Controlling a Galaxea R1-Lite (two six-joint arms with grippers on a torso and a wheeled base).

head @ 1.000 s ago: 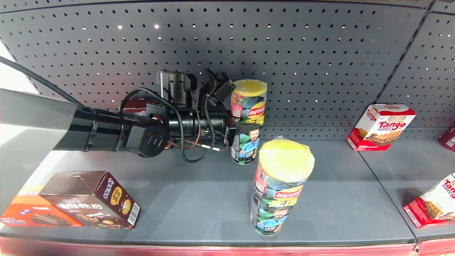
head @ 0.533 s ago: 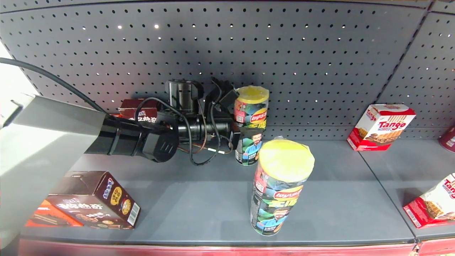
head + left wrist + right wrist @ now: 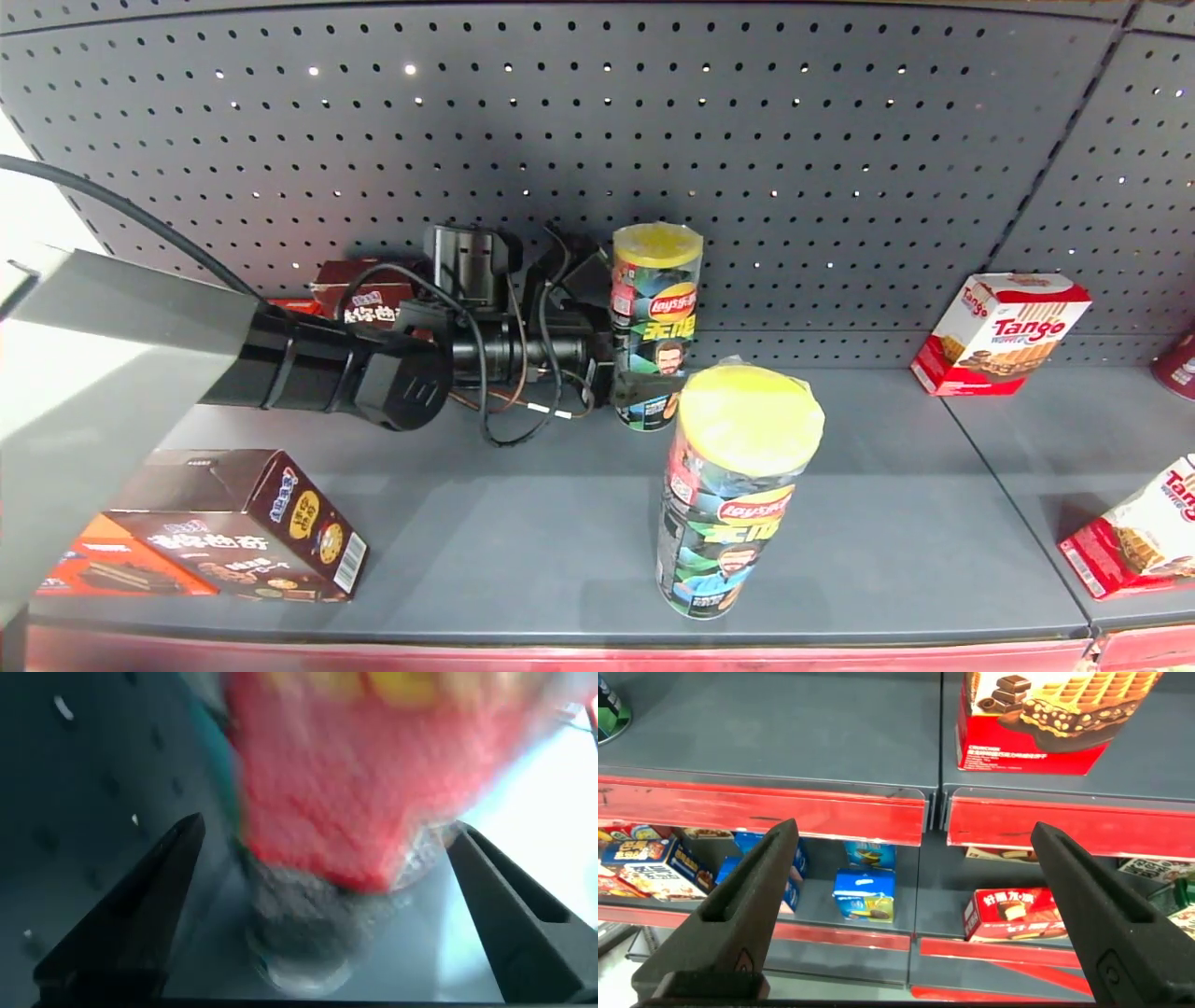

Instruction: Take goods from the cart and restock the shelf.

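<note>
L gripper jaws apart round upright chip can.

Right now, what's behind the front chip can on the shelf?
A second chip can stands upright behind it, near the pegboard wall, with the left tool straddling its lower part. The shelf floor directly behind the front can is bare.

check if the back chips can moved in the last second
Yes, slightly: the back chips can has its lid lower against the pegboard holes.
</note>
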